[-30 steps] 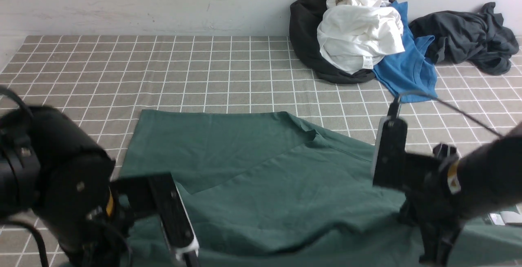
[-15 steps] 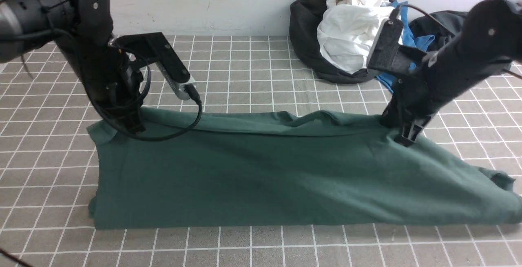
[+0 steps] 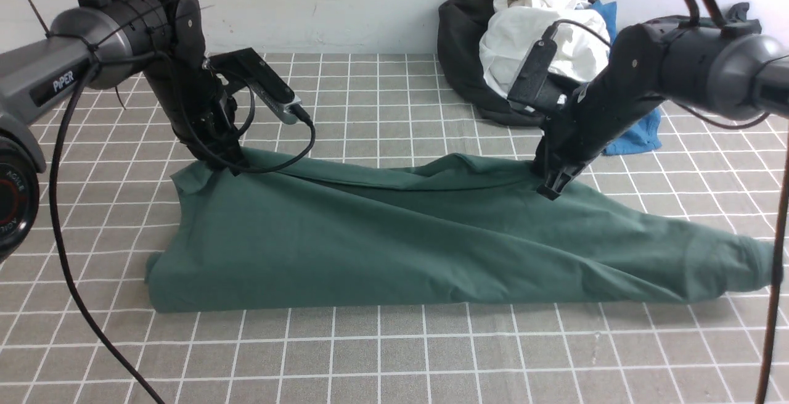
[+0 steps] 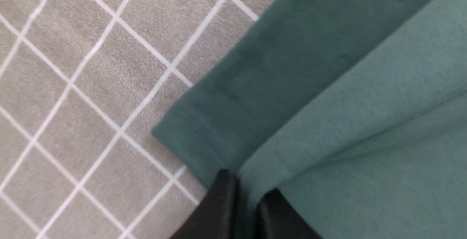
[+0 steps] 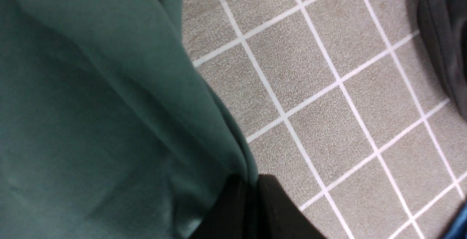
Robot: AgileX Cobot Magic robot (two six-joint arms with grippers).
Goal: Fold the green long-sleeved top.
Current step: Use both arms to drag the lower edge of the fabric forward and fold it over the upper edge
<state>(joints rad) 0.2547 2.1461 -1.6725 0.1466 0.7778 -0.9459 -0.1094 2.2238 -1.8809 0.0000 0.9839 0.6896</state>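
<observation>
The green long-sleeved top [image 3: 394, 243] lies doubled over across the checked cloth, its fold along the near side and a sleeve end trailing to the right. My left gripper [image 3: 229, 163] pinches its far left corner; in the left wrist view the gripper [image 4: 246, 189] has green cloth [image 4: 328, 122] caught between its black fingers. My right gripper [image 3: 550, 189] grips the far edge right of centre; in the right wrist view the gripper [image 5: 251, 180] is shut on the fabric's rim [image 5: 109, 104]. Both held points are raised a little above the cloth.
A heap of clothes stands at the back right against the wall: a white garment [image 3: 542, 40] on a black one [image 3: 459, 40], a bright blue T-shirt [image 3: 641, 132] and a dark grey garment [image 3: 739, 21]. The checked tablecloth [image 3: 382, 354] covers the whole table.
Both grippers have carried the top's near edge away from me and over onto its far part, doubling the garment. In the last half second they moved slightly farther back.
</observation>
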